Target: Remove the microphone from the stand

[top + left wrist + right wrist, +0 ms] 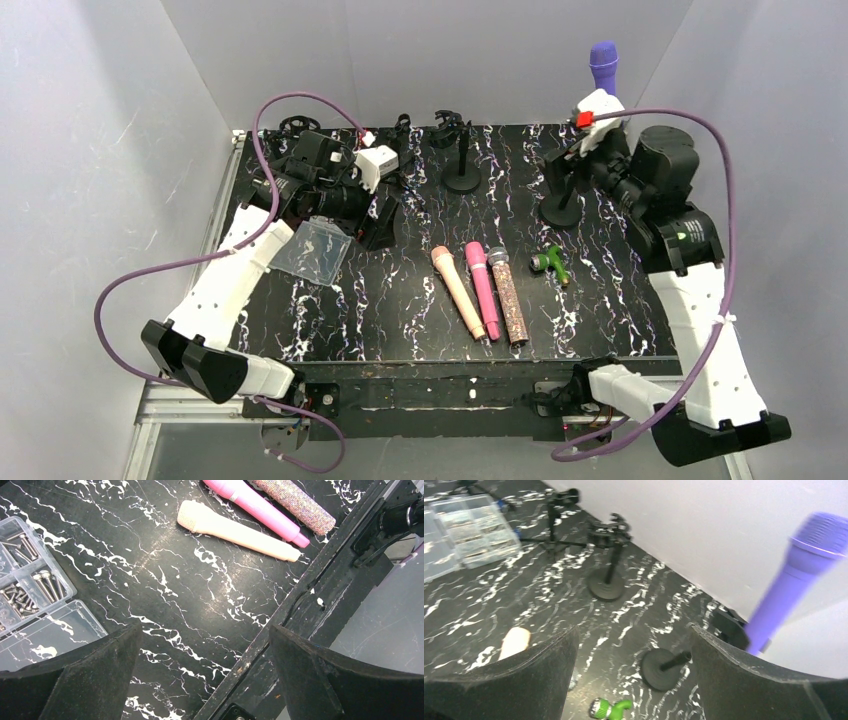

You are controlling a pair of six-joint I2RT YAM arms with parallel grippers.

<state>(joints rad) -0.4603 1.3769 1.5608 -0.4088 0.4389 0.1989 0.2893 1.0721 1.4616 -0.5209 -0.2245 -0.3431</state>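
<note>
Black bench veined in white (400, 300), boxed in by pale grey walls. At far right, high above the surface, purple plastic microphone (603, 65) with rounded grille head, tilted, head uppermost, lower end at a black clip. Below it, black round-based stand (560, 210). Right end effector (633, 632) spread wide, nothing seen between its fingers, the purple microphone just beside and above the right finger in the wrist view; impossible to tell whether touching. Left end effector (205, 630) at far left, likewise spread wide and gripping nothing, hanging over bare bench just beside clear plastic compartment box of metal screws (30, 590). Near centre, side by side, flat on the bench: peach cylindrical microphone (458, 292), pink cylindrical microphone (482, 288), brown glitter-coated microphone (508, 298). Right of those, small green curved fitting (550, 263). At far centre, second black stand on a round base (461, 155), upright.
</note>
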